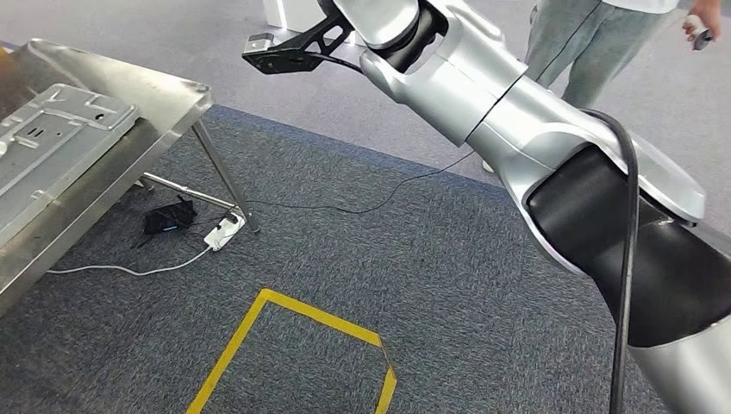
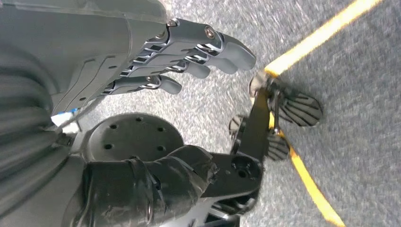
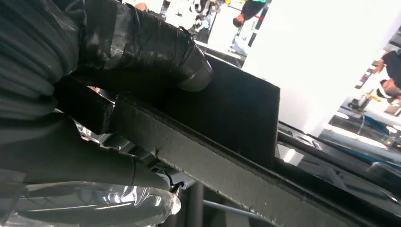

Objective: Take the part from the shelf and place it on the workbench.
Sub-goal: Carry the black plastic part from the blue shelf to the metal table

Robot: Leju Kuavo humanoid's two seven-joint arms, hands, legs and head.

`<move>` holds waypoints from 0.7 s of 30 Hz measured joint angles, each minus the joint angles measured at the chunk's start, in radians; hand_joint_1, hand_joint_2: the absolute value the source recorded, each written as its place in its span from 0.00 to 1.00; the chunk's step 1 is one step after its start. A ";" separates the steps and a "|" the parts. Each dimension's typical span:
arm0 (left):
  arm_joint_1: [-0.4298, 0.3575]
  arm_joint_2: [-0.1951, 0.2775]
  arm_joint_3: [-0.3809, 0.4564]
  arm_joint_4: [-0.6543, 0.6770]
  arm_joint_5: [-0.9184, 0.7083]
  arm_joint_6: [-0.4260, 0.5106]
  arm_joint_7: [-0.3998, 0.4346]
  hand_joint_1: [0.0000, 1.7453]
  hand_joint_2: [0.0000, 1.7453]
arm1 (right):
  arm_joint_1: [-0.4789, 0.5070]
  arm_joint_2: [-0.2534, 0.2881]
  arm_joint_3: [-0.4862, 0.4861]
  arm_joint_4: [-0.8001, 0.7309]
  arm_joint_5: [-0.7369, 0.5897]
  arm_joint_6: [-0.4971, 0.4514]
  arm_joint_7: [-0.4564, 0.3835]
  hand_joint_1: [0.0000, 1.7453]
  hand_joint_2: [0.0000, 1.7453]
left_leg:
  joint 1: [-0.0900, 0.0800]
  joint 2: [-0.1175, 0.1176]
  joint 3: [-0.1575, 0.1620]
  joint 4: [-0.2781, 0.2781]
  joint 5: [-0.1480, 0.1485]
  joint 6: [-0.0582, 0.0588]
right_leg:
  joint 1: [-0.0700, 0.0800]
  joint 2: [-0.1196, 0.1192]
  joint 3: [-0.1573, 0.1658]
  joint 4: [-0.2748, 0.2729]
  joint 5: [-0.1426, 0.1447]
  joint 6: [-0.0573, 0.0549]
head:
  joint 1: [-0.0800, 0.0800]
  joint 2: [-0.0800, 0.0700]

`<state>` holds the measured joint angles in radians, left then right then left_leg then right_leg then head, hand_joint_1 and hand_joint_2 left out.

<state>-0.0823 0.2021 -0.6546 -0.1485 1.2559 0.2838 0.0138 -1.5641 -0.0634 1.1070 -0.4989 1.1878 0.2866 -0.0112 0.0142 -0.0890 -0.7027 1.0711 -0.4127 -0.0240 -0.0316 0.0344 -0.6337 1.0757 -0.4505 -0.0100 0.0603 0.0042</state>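
Observation:
In the right wrist view my right hand [image 3: 118, 52] grips a flat black part [image 3: 236, 109]. The taped thumb lies across the part's face, and a dark finger sits under its thick edge. Crinkled clear plastic [image 3: 94, 208] shines below the hand. In the head view my right arm [image 1: 483, 95] reaches up and forward past the picture's top edge. The steel workbench [image 1: 164, 95] stands at the left with a grey pressed-metal panel [image 1: 52, 129] lying on it. My left hand [image 2: 156, 61] hangs over the carpet with its fingers apart, holding nothing.
A person [image 1: 595, 43] stands at the back right, holding a small device. Under the workbench lie a white power strip [image 1: 226, 231], a black adapter [image 1: 168, 217] and cables. A yellow tape outline [image 1: 302, 315] marks the grey carpet in front of me.

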 joint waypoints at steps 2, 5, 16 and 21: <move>0.001 -0.001 0.000 0.000 0.000 -0.001 0.000 0.00 1.00 | 0.000 0.000 0.000 0.000 0.000 0.000 0.001 1.00 1.00 | -0.003 0.026 -0.005 0.016 -0.008 -0.002 | 0.001 -0.004 0.001 -0.001 0.000 -0.002 | -0.004 0.000; -0.003 -0.001 0.000 0.000 0.000 -0.002 0.000 0.00 1.00 | 0.001 0.000 0.000 0.000 0.000 0.000 0.002 1.00 1.00 | 0.000 0.058 -0.056 0.115 -0.041 -0.006 | 0.005 -0.030 0.004 -0.001 -0.003 -0.007 | -0.006 0.000; -0.003 0.003 0.000 0.000 0.000 -0.003 -0.003 0.00 1.00 | 0.002 0.000 0.000 -0.001 0.000 0.000 0.002 1.00 1.00 | -0.016 0.096 0.041 -0.065 0.033 0.044 | 0.020 -0.096 0.011 0.032 -0.058 0.021 | -0.001 0.000; -0.010 0.002 0.000 0.000 0.000 -0.007 -0.004 0.00 1.00 | 0.014 -0.003 0.000 -0.001 0.000 0.000 0.002 1.00 1.00 | -0.015 0.033 0.045 -0.065 0.031 0.058 | 0.022 -0.031 -0.115 0.243 -0.115 0.020 | 0.001 0.000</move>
<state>-0.0920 0.2041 -0.6546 -0.1484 1.2563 0.2768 0.0094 -1.5502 -0.0664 1.1070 -0.4994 1.1879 0.2869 -0.0089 -0.0008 -0.0556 -0.6580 1.0066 -0.3819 0.0342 -0.0099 0.0034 -0.7484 1.3186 -0.5651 0.0098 0.0617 0.0042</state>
